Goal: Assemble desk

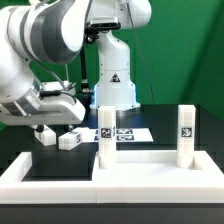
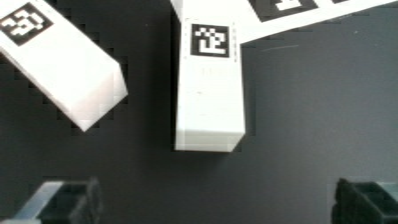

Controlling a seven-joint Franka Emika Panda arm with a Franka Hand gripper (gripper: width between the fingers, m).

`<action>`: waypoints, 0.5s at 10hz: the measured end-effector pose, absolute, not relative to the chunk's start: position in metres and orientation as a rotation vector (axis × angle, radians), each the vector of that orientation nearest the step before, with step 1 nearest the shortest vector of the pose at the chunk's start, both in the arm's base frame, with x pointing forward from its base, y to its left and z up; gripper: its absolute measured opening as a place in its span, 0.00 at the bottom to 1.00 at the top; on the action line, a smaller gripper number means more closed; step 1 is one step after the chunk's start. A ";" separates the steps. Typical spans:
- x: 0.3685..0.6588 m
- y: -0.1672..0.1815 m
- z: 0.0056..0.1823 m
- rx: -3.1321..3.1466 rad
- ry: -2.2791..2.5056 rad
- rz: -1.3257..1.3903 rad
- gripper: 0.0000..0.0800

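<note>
Robotics lab, robot arm (image 1: 45, 45) on blk bench (image 1: 60, 168), tagged leg blocks (image 1: 105, 140), green bg (image 1: 190, 50)

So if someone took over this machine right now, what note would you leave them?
Jaws: wide open, empty, hanging over two loose legs.
Things: tabletop lies flat; one leg and another stand upright on it; a loose leg and its neighbour lie on the black table.
Done: two legs stood up; how firmly they sit is unclear.
Left: fit the two loose legs.
</note>
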State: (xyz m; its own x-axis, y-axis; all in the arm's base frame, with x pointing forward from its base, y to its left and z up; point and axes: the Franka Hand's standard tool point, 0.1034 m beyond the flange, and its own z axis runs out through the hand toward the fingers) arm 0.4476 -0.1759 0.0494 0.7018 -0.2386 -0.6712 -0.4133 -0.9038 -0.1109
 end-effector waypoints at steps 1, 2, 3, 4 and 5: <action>0.436 -0.162 0.039 -2.645 0.532 1.037 0.81; 0.429 -0.155 0.034 -2.632 0.526 1.063 0.81; 0.425 -0.154 0.029 -2.632 0.525 1.070 0.81; 0.420 -0.153 0.021 -2.626 0.527 1.089 0.81; 0.416 -0.151 0.015 -2.619 0.526 1.106 0.81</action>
State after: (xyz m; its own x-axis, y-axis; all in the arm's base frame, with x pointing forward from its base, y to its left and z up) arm 0.4160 -0.1509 0.0152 0.6465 -0.2301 -0.7274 -0.4192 -0.9037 -0.0868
